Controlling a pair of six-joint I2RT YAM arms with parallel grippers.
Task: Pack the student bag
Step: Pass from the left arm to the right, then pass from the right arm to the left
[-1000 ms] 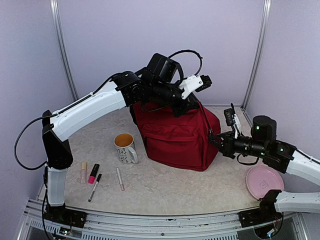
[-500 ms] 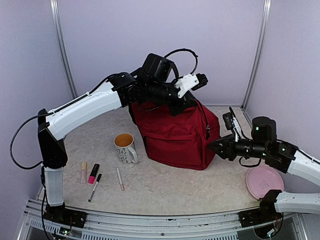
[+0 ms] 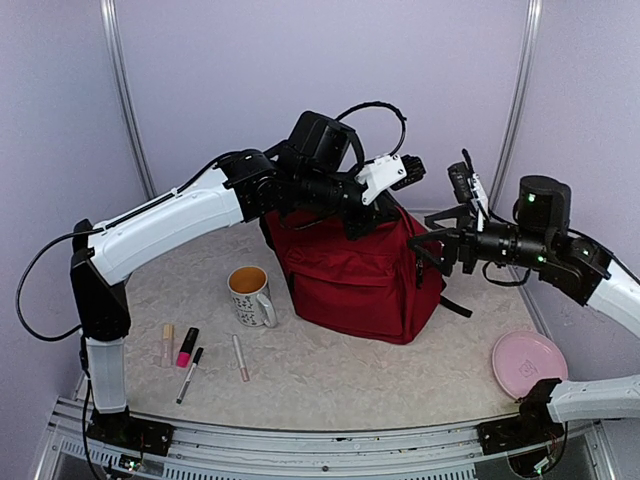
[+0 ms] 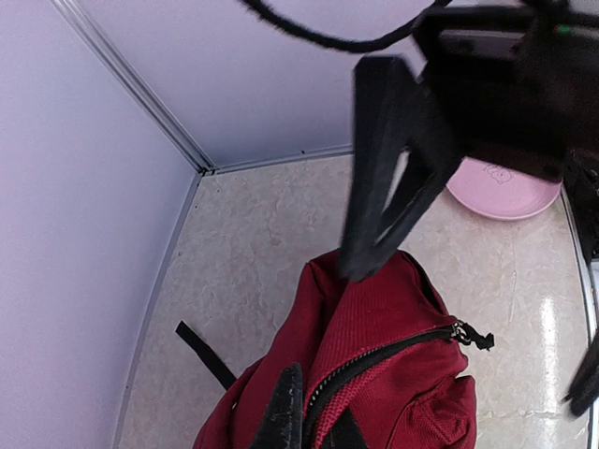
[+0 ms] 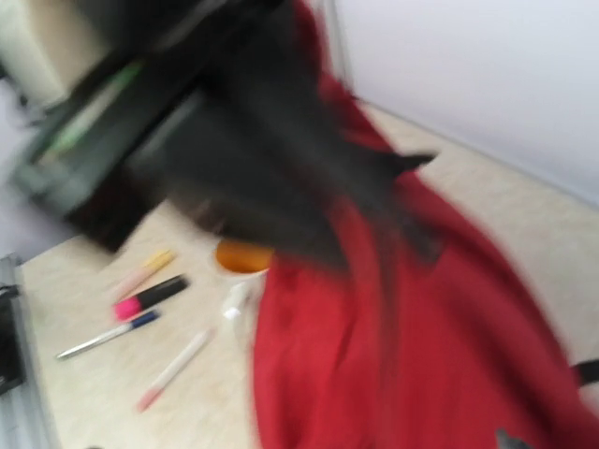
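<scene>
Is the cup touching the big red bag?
Apart. The top view shows a strip of bare table between the mug and the student bag.

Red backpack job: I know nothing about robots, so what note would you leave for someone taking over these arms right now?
Left tool: shut, pinching the top edge of the dark red fabric backpack beside its zip.
Right tool: open, empty, by the backpack's upper right side.
Backpack stands mid-table; white patterned mug, pink-and-black marker and slim pens lie loose to its left, round pink plate at the near right.
Done: nothing visibly packed.
Left: get the zip open (cannot tell how far it is), then load the loose items.
</scene>
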